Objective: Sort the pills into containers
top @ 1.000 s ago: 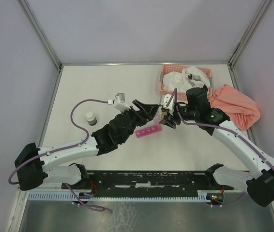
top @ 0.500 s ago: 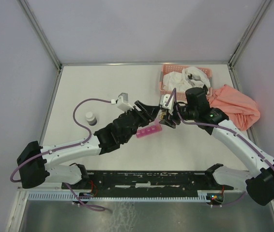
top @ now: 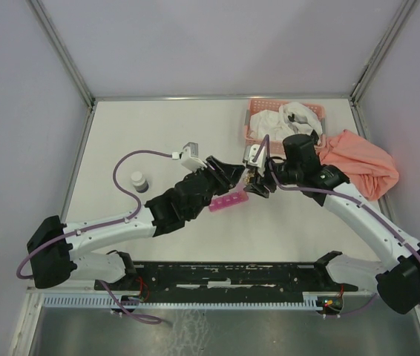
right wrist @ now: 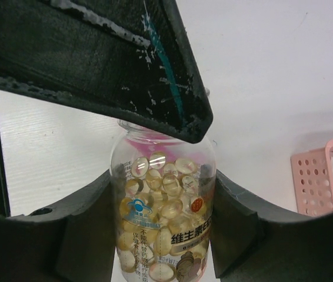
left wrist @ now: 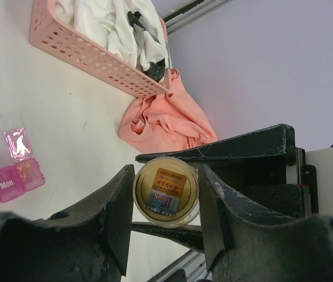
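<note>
My right gripper (right wrist: 163,226) is shut on a clear bottle (right wrist: 165,205) full of yellow softgel pills (right wrist: 172,182), held above the table's middle. In the left wrist view, the bottle's round gold top (left wrist: 166,191) sits between the fingers of my left gripper (left wrist: 166,198), which are shut against its sides. From above, both grippers meet (top: 248,178) just behind the containers, a slim magenta-pink organizer strip (top: 227,202). One of its end lids (left wrist: 18,143) stands open over a compartment with a few pills (left wrist: 26,171).
A salmon lattice basket (top: 253,126) of white cloth stands at the back right, with an orange-pink cloth (top: 362,165) beside it. A small white-capped bottle (top: 138,180) stands on the left of the table.
My left gripper's jaws have narrowed from wide open onto the bottle's gold top, and the left arm has edged slightly toward the right gripper. The right gripper and bottle held still.
</note>
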Controlling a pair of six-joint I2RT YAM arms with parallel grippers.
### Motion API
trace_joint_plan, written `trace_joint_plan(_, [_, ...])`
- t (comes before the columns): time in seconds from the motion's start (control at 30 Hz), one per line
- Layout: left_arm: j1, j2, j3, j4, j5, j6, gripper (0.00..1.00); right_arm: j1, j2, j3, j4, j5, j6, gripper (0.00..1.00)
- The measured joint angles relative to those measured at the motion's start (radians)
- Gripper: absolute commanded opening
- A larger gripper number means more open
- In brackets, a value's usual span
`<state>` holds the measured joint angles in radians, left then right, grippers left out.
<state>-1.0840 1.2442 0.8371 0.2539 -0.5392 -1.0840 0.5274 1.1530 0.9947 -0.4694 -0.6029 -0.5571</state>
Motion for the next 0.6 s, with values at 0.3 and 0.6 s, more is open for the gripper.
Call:
trace_joint_plan(0.3, [0.013,-0.019,-0.048,0.063,0.082,0.082,0.17,-0.027,0.04,0.025,-0.047,-0.104,0.1,0.04])
trace_joint_plan(0.6, [0.155,-0.095,-0.193,0.334,0.475,0.251,0.14,-0.1,0.095,0.023,0.035,-0.431,0.388,0.03])
